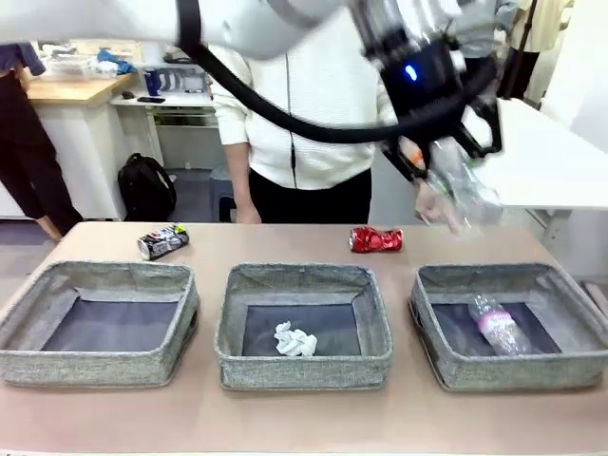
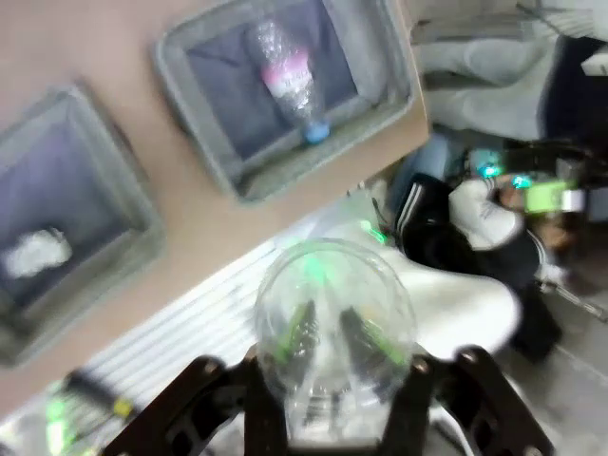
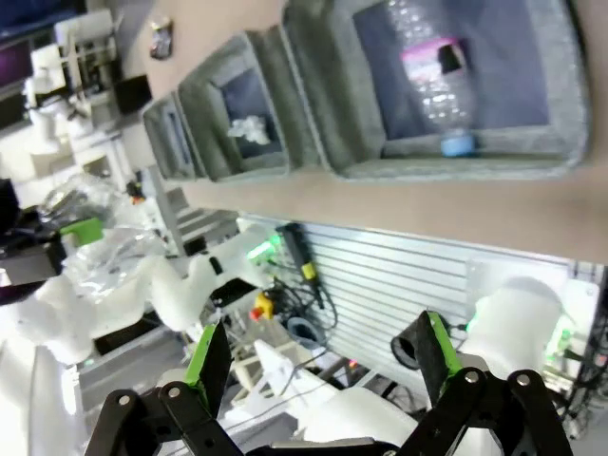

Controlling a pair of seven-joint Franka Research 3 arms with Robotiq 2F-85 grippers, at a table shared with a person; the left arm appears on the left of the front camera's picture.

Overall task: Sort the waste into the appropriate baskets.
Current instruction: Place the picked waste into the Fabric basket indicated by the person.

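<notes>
Baskets stand in a row on the bench (image 1: 313, 418), and all of them lie lower than the left gripper (image 1: 446, 163). Far off to the gripper's left and well below it is the left basket (image 1: 95, 356); I see nothing in it. The dark printed can (image 1: 163, 241) lies on its side behind that basket, also far to the gripper's left. Nearer, but again to the left and below, is the middle basket (image 1: 304, 366), with the crumpled white paper wad (image 1: 294, 339) inside. The crushed red can (image 1: 376, 238) lies on its side below the gripper and a little to its left, behind the gap between the middle and right baskets.

The left gripper is squeezed nearly shut on the clear plastic cup (image 1: 461, 190). The cup hangs from the gripper high in the air, its long way pointing down and a bit to the right. The right basket (image 1: 513, 370) is almost straight below the cup, just a little nearer to the robot. The clear pink-labelled bottle (image 1: 499, 325) lies in it already. I think the cup only needs to come a little toward the robot and then drop. The left arm has the cup, so this is its job. A person (image 1: 313, 171) stands close behind.

The right gripper (image 3: 321, 375) hangs wide open with nothing in it. The baskets lie well ahead of it.
</notes>
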